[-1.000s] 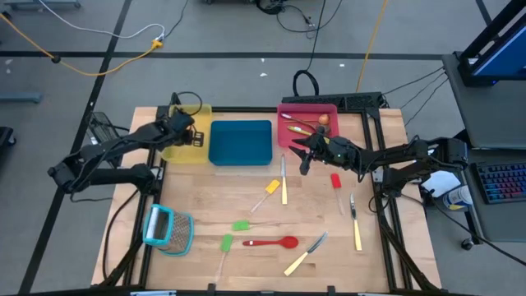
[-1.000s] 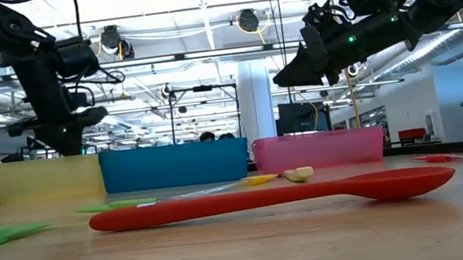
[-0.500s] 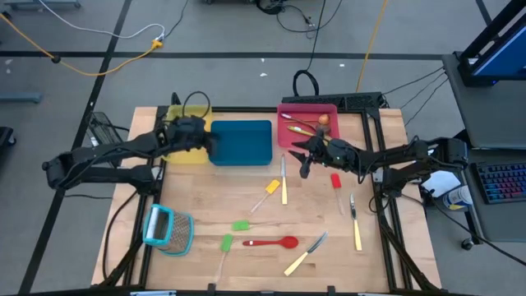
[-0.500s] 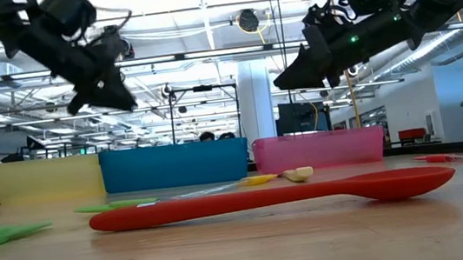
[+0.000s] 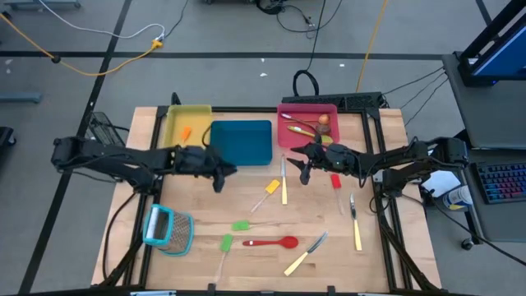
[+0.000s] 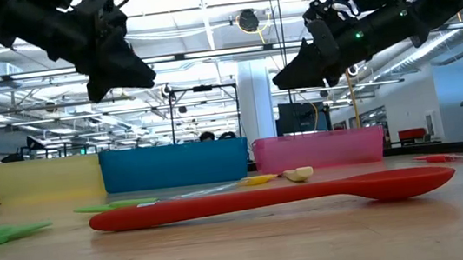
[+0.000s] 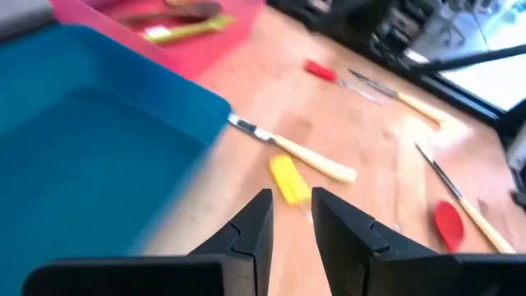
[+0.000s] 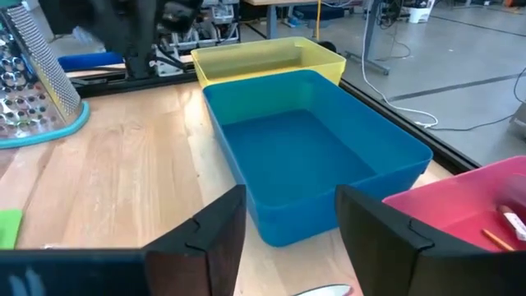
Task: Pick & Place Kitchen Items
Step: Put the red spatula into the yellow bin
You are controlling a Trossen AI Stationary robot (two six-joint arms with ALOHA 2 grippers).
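Observation:
My left gripper (image 5: 220, 178) hangs above the table just before the blue tray's (image 5: 241, 141) near left corner. Its fingers (image 7: 289, 220) stand a little apart with nothing between them: open. Beyond them lie a yellow spatula (image 7: 289, 179) and a cream-handled knife (image 7: 300, 158), flat on the wood. My right gripper (image 5: 302, 168) hovers by the red tray's (image 5: 307, 123) near edge, open and holding nothing (image 8: 288, 222). A small orange utensil (image 5: 186, 132) lies in the yellow tray (image 5: 186, 123). Several utensils lie in the red tray.
Loose on the table lie a red spatula (image 5: 335, 180), a knife (image 5: 355, 224), two green spatulas (image 5: 240, 224) (image 5: 226, 243), a red spoon (image 5: 271, 242) and another knife (image 5: 306, 253). A light-blue grater (image 5: 168, 229) lies near left.
My left gripper has swung from above the yellow tray toward the table's right and near side, past the blue tray's near left corner, and has tipped up from pointing steeply down. The orange utensil in the yellow tray has come into view.

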